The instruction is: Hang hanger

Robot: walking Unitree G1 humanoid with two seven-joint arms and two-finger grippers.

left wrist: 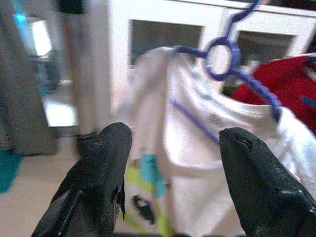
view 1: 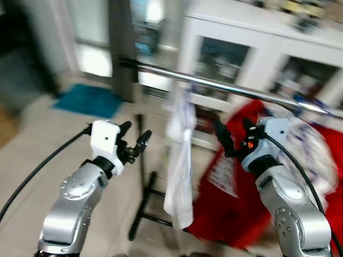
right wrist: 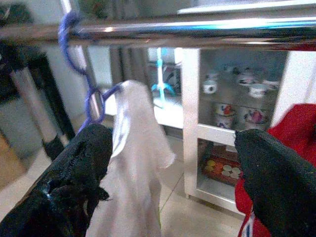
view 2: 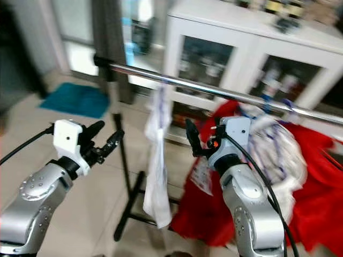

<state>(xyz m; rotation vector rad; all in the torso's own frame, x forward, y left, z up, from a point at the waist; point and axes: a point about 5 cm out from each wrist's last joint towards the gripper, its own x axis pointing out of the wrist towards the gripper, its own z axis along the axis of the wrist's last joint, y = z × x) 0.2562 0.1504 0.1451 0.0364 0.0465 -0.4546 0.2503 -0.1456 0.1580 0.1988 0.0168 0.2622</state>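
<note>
Before a white cabinet (view 2: 257, 59), a hanger (right wrist: 86, 89) hangs on the rail (view 2: 214, 90); both pincers spread, empty.

The blue-violet plastic hanger (right wrist: 86, 84) hangs by its hook from the chrome rail (view 1: 225, 85), carrying a white shirt (view 1: 179, 160) that droops straight down below the rail. Beneath the hook the hanger forms a small ring (left wrist: 220, 58), from which its two arms slope down inside the shirt's shoulders. The shirt hangs limp and narrow, edge-on beneath the rail.
</note>
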